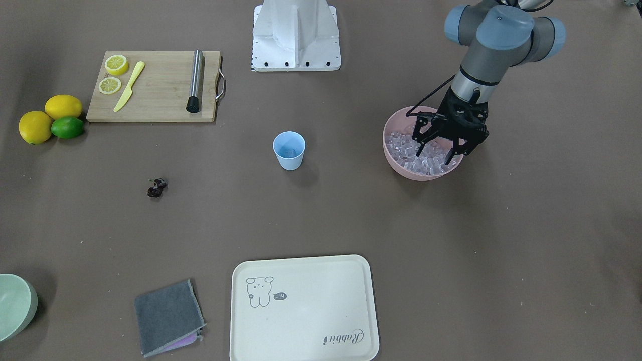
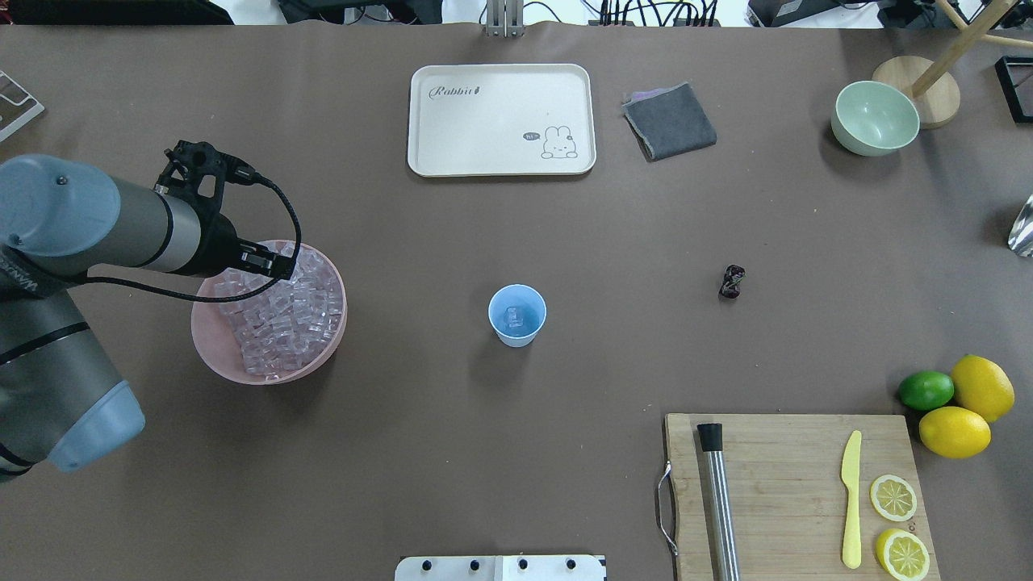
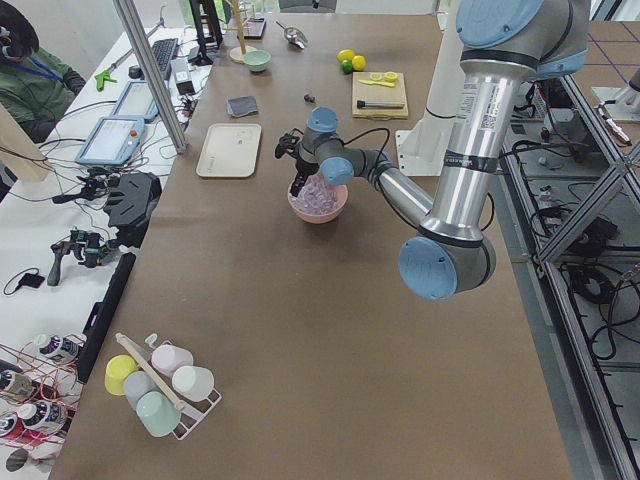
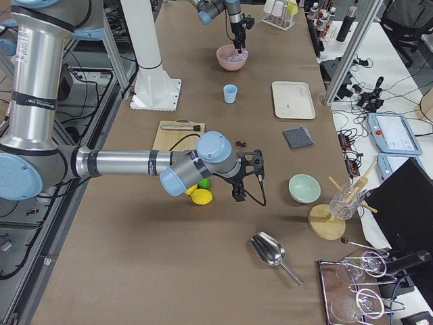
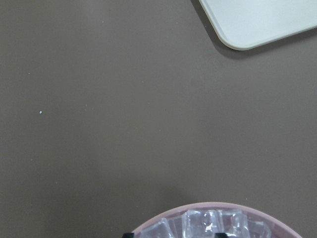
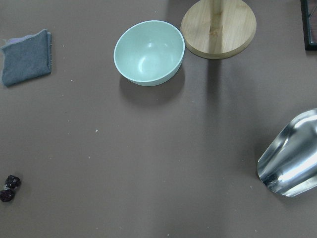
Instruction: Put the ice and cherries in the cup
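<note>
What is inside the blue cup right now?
The cup holds some clear ice at its bottom; the count is unclear. No cherries inside: the cherries lie on the table, apart from it.

The overhead view looks forward and down on the bench [image 2: 516, 452] from behind the robot's base [image 2: 500, 567]; the front-facing view faces it from across, both sharing the blue cup [image 2: 516, 337]. Two side views look along the bench from its ends. Wrist cameras look straight down, close
</note>
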You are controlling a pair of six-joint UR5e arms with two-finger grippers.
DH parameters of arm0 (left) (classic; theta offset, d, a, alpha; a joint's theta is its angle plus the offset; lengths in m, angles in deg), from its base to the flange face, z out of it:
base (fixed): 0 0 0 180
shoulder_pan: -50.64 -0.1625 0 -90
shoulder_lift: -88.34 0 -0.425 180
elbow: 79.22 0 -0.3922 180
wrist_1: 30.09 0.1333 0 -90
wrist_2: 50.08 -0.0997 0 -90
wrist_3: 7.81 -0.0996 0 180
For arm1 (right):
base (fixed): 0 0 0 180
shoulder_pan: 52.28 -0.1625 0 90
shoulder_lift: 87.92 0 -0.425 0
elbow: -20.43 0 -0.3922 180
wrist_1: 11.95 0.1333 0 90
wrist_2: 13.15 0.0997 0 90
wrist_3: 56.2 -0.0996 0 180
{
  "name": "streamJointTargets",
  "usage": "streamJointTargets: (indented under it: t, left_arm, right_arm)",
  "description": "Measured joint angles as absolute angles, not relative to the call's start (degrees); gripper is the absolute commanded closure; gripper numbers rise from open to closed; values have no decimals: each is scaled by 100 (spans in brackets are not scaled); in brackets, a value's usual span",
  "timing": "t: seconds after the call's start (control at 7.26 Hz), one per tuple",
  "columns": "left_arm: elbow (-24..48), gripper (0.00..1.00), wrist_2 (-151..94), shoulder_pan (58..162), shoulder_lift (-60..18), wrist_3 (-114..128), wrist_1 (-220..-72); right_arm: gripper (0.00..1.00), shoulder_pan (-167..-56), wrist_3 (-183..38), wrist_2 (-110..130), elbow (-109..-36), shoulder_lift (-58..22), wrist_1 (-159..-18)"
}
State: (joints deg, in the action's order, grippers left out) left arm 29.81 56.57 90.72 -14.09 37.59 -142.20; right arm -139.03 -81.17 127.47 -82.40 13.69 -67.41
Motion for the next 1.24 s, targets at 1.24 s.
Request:
streamJointTargets:
  t: [1.24]
  left_arm:
    - [3217, 32, 5273, 8000, -1250, 4544, -14223]
  right_arm:
    - [0, -13903, -8116, 12738, -8232, 1369, -6741]
